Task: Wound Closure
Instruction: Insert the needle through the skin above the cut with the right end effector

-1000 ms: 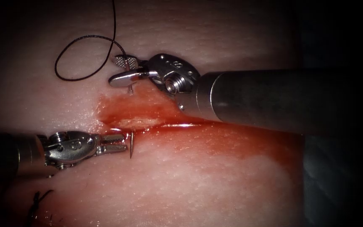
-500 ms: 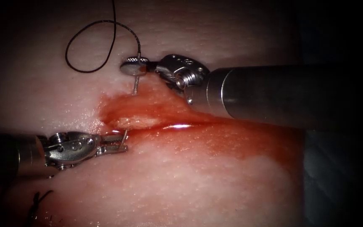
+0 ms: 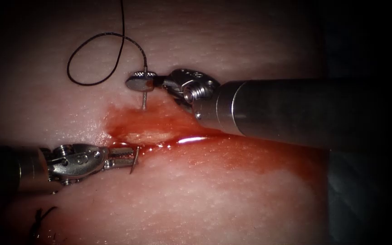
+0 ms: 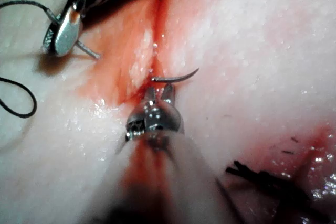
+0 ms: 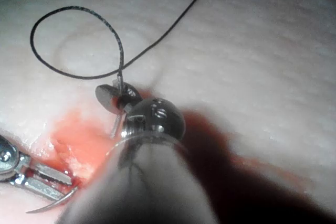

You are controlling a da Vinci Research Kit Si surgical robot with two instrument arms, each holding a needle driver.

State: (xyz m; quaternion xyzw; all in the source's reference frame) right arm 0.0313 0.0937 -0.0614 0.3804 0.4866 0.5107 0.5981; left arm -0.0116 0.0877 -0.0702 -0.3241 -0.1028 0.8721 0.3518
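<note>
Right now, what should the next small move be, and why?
Probably close the left arm's tool on the needle just behind its tip. Its jaws stand open at the tip that has emerged at the cut, while the right arm's tool is shut on the needle near its thread end, with the mid-curve buried in the tissue.

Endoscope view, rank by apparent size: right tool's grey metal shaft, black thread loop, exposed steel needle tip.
Grey metal shaft, nearness may inflate it.
Black thread loop.
Steel needle tip, by left tool's open fingers; right tool grips needle's thread end.
</note>
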